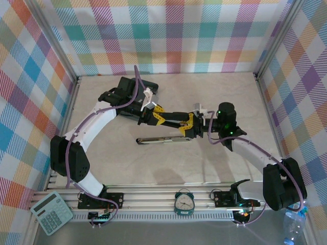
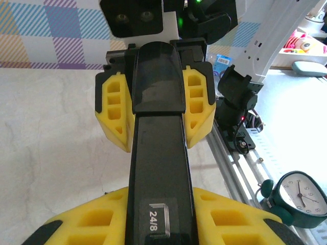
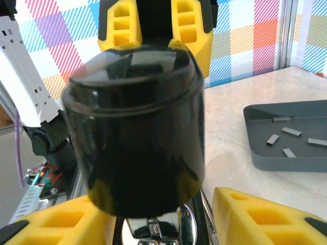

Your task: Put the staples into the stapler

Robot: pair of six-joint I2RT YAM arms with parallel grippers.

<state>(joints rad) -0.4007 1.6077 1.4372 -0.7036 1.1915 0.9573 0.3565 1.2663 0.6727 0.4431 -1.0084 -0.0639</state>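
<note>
The stapler (image 1: 171,118) is open near the middle of the top view. Its base hangs clear of the table (image 1: 230,97), and its black upper arm is held up between the two grippers. The left gripper (image 1: 153,113), left of centre, is clamped tight on that arm. In its wrist view the yellow fingers (image 2: 230,219) press both sides of the black bar at the bottom of the frame. The right gripper (image 1: 190,125), just right of centre, brackets the arm's rounded end at a middling gap, its yellow pads flanking the cap. They are still closing and do not yet grip it. The staples (image 3: 292,131) lie loose in a dark grey tray (image 3: 265,163) at the right edge of the right wrist view. They are off to the right of that gripper's fingers and touch neither gripper.
</note>
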